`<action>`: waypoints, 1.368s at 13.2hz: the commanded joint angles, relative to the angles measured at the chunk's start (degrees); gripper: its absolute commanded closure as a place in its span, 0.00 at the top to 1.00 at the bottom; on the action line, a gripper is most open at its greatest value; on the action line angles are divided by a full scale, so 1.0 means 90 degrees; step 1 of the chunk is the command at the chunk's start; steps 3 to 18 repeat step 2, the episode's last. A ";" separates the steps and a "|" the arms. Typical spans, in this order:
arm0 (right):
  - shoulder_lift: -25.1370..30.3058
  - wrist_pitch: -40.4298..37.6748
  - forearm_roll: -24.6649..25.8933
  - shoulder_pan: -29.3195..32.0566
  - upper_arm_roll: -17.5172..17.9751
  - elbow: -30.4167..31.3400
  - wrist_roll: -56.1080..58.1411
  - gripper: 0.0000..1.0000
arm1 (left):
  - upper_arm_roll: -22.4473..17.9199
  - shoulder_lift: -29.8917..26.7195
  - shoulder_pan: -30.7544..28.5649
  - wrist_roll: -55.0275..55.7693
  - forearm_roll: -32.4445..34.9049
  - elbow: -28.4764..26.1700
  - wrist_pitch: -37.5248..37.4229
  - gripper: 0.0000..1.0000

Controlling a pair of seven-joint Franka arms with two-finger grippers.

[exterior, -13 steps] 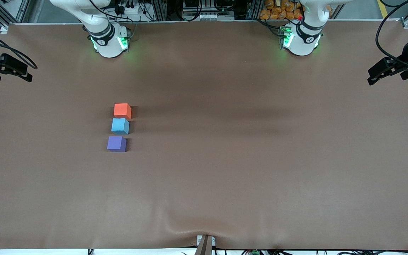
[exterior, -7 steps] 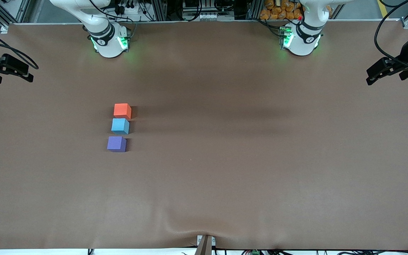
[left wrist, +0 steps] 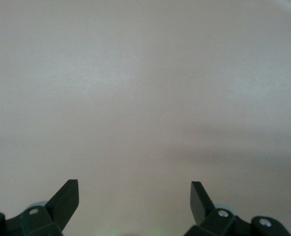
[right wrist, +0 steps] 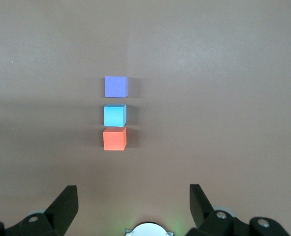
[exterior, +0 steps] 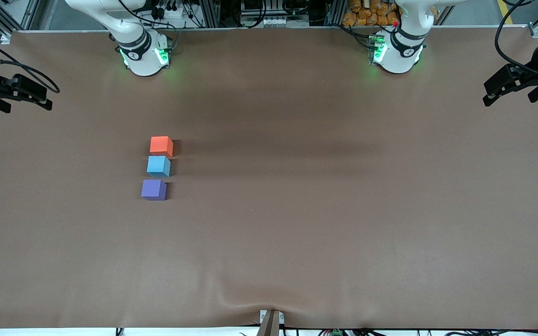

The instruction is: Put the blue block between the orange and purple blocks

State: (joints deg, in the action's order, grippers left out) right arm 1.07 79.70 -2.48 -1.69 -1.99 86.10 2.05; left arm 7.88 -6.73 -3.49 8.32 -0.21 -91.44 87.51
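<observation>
We see the blue block [exterior: 159, 166] already on the table [exterior: 325, 214], in a row between the orange block [exterior: 161, 145] and the purple block [exterior: 153, 190]. Orange is farthest from the front camera, purple nearest. Blue sits just beside orange, maybe touching, with a slim gap to purple. The task looks done to us.

The left gripper [exterior: 507, 87] waits at the left arm's end of the table, fingers spread, holding nothing. The right gripper [exterior: 28, 93] hangs over the right arm's end, fingers also spread and empty; its wrist view looks over all three blocks.

On handling, we judge the blue block light and matte, probably foam-like, so not slippery and not fragile. If we regrasp it, we take the two free side faces, the ones not facing orange or purple. The neighbours are tight, so fingers on the other pair would bump them.
</observation>
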 commanded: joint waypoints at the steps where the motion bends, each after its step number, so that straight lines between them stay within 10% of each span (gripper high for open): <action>1: -0.0070 -0.0086 0.0022 -0.0037 -0.0121 -0.0173 0.0094 1.00 | -0.0007 -0.0024 -0.0013 -0.0114 -0.0172 0.0121 -0.0114 1.00; 18: -0.0070 -0.0076 0.0022 -0.0037 -0.0121 -0.0173 0.0094 1.00 | 0.0003 -0.0015 -0.0013 -0.0114 -0.0181 0.0111 -0.0124 1.00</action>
